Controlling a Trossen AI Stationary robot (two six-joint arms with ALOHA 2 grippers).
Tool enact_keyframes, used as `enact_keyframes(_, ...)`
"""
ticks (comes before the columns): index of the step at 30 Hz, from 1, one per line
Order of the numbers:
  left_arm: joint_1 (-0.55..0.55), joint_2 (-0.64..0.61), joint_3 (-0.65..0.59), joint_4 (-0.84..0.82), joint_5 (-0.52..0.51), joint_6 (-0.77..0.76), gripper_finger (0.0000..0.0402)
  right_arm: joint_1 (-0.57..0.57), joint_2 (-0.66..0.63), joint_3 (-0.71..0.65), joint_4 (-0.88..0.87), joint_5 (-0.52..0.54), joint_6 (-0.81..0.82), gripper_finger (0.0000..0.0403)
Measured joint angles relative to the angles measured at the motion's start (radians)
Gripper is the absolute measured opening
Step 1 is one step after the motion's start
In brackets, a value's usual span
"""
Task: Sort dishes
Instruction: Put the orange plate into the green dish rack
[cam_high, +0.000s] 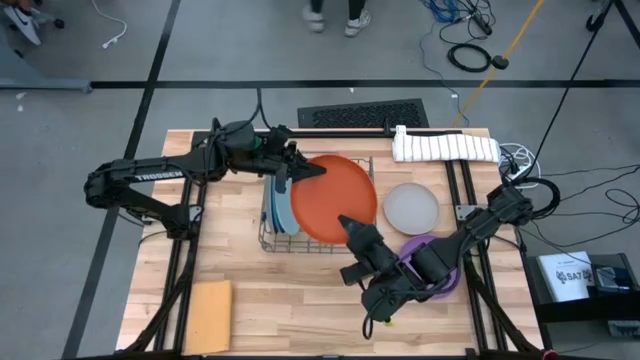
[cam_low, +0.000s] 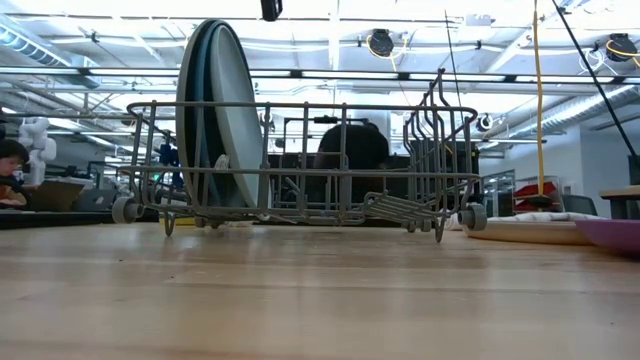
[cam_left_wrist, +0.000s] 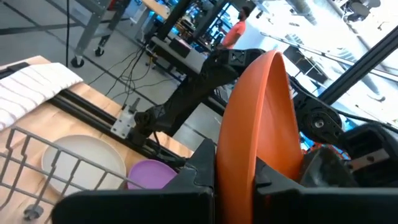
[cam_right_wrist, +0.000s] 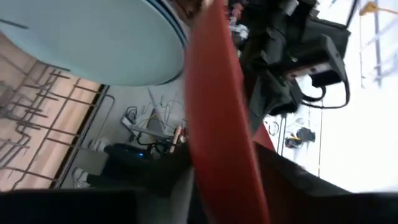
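The left gripper (cam_high: 300, 168) is clamped on the far edge of the orange plate (cam_high: 335, 197), its dark fingers pinching the thin rim on both faces, as the left wrist view shows with the plate (cam_left_wrist: 261, 130) standing edge-on between them. The right gripper (cam_high: 352, 228) meets the same plate at its near edge; the rim (cam_right_wrist: 214, 118) runs between its two fingers, but whether they have bitten down or only straddle it cannot be told.

The plate hangs above the wire rack (cam_high: 270, 240), tipped so that most of its face shows from overhead. It looks like rigid, light plastic with a smooth, probably slippery surface (a judgement from its sheen and thinness). The rim is the only sensible place to hold it, gripped across its thickness. Held at two opposite points it should stay steady, though a pinch at one point might let it swing.

Three large plates (cam_low: 215, 115) stand upright on edge at one end of the rack, packed face to face. The light grey plate (cam_high: 411, 207) lies flat on the wooden table (cam_high: 300, 300) beside the rack, and the purple plate (cam_high: 425, 265) lies flat just in front of it, partly under the right arm. A white folded towel (cam_high: 445, 147) rests at the far edge, and a tan sheet (cam_high: 208, 312) near the front corner.
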Motion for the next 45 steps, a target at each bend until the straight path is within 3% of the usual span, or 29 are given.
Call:
enact_keyframes(5, -0.004, 0.000, 0.004, -0.003, -0.008, 0.030, 0.0012, -0.001, 0.005, -0.003, 0.002, -0.068, 0.015, 0.0023)
enact_keyframes(10, -0.006, 0.001, 0.004, -0.008, -0.003, 0.030, 0.0022, 0.006, 0.005, -0.003, 0.009, -0.073, 0.051, 0.0023)
enact_keyframes(31, -0.012, -0.052, 0.007, -0.021, 0.022, 0.039, 0.0159, 0.031, -0.002, 0.002, -0.034, -0.123, 0.187, 0.0023)
enact_keyframes(36, -0.005, -0.087, 0.009, -0.085, 0.021, 0.172, 0.0168, 0.049, -0.006, 0.002, -0.030, -0.123, 0.205, 0.0023)
enact_keyframes(45, 0.011, -0.145, 0.009, -0.178, 0.019, 0.265, 0.0169, 0.075, -0.004, 0.002, -0.028, -0.181, 0.249, 0.0023)
